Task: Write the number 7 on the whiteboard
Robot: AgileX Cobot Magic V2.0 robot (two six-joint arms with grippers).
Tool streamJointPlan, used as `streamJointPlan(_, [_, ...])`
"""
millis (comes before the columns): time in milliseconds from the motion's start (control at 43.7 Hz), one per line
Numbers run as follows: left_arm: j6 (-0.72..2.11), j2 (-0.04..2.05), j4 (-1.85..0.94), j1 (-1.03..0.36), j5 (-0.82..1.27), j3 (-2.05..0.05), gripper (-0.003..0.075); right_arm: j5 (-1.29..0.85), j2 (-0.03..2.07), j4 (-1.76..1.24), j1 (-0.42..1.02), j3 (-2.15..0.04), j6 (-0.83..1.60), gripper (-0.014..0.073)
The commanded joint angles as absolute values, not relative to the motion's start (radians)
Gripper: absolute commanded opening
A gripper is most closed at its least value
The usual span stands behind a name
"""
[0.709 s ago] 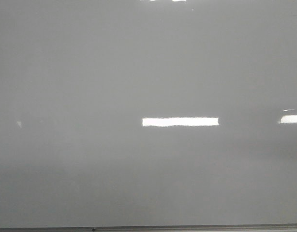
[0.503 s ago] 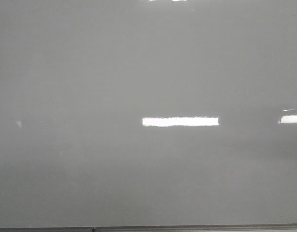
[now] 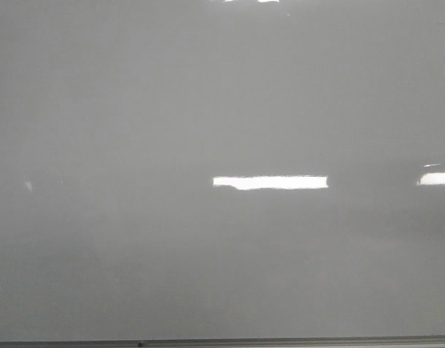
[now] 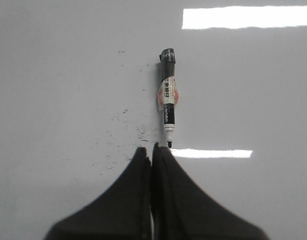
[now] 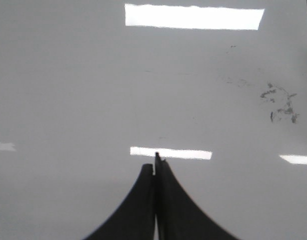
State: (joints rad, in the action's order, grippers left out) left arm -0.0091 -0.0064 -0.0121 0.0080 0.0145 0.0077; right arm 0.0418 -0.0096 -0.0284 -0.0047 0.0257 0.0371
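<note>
The left gripper (image 4: 151,150) has its fingers pressed together on nothing, just short of the tip of a marker (image 4: 167,95) lying on the whiteboard (image 4: 53,75); the right gripper (image 5: 155,165) is likewise pressed together and empty. No 7 shows anywhere, only faint dark smudges (image 5: 281,105), so pickup and all writing seem left. The front view shows bare board with reflections; only the left wrist view shows the marker.
</note>
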Motion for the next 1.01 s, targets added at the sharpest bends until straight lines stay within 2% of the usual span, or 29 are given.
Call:
streamJointPlan(0, [-0.016,-0.019,-0.022,0.006,-0.070,0.019,-0.0021,0.127,-0.028,-0.029,-0.010,0.025,0.037,-0.0068])
streamJointPlan(435, [-0.016,-0.019,-0.029,0.006,-0.093,-0.032,-0.0021,0.097,-0.028,-0.029,-0.009,-0.026,0.037,-0.0068])
streamJointPlan(732, [-0.016,-0.016,-0.029,0.006,0.041,-0.280,-0.0021,-0.133,-0.003,-0.029,-0.007,-0.298,0.037,-0.0068])
streamJointPlan(984, [-0.016,0.001,-0.029,0.006,0.167,-0.491,-0.0020,-0.294,0.136,-0.029,-0.007,-0.570,0.037,-0.0068])
